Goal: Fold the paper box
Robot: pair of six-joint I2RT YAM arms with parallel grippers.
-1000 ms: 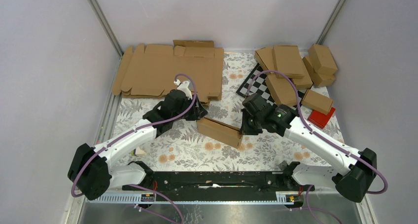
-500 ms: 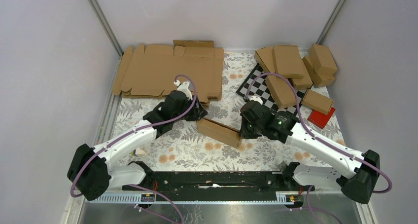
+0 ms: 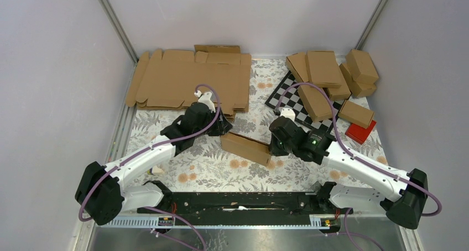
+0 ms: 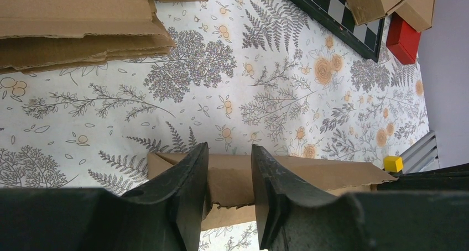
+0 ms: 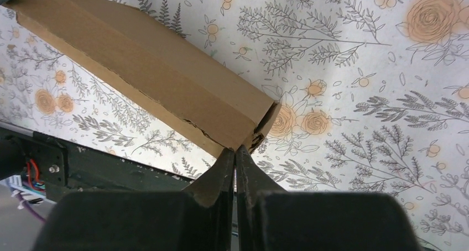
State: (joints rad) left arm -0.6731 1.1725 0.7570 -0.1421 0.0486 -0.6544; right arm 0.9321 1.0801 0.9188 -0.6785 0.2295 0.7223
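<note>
The paper box (image 3: 246, 147) is a slim brown carton held slantwise above the flowered mat in the middle. My left gripper (image 3: 225, 130) holds its left end; in the left wrist view the fingers (image 4: 191, 176) clamp a torn-edged piece of the paper box (image 4: 309, 171) between them. My right gripper (image 3: 271, 147) is at the carton's right end. In the right wrist view its jaws are pressed together with nothing showing between them, and my right gripper (image 5: 235, 150) touches the lower end corner of the paper box (image 5: 155, 79), where the end looks partly open.
A stack of flat cardboard blanks (image 3: 188, 82) lies at the back left. A chequered board (image 3: 287, 96), several folded cartons (image 3: 326, 74) and a red block (image 3: 360, 132) sit at the back right. A black rail (image 3: 238, 198) runs along the near edge.
My right gripper has stayed shut and has turned a little at the carton's end. The left gripper and the carton have barely moved.
</note>
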